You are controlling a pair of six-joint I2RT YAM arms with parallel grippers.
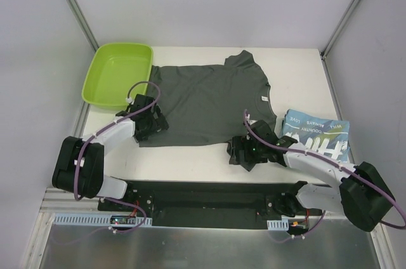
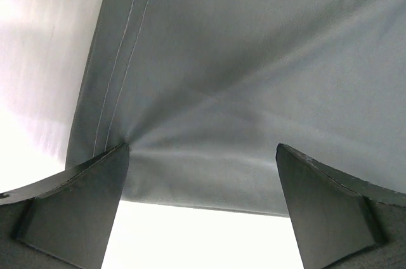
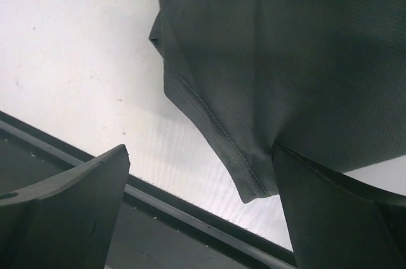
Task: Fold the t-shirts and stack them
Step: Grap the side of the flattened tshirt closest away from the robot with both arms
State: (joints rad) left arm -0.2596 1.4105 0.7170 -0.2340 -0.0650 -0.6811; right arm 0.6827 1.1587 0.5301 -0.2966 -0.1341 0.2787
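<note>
- The lime-green tray (image 1: 117, 72) sits at the far left corner of the worktop (image 1: 190, 161), with its right rim just beside the dark grey t-shirt (image 1: 209, 101).
- The dark grey t-shirt lies spread flat in the middle. Its hem is toward the tray and its neck toward the right (a small white label shows inside the collar).
- The light blue t-shirt (image 1: 317, 132) lies folded at the right edge with its white lettering up, near the grey one's neck. The right arm crosses over its near side.
- The left gripper (image 1: 151, 123) is at the near corner of the grey hem with its jaws spread wide and nothing pinched. In the wrist view one of its fingers (image 2: 95, 186) touches the cloth where it puckers.
- The right gripper (image 1: 243, 153) is at the near sleeve, also spread wide and holding nothing. The stitched sleeve edge rests against one finger (image 3: 323, 212).
- The worktop is matte white, with a black base plate (image 1: 209, 196) along its near edge.
- Pale wall panels (image 1: 209, 2) enclose the space, joined by metal posts.
</note>
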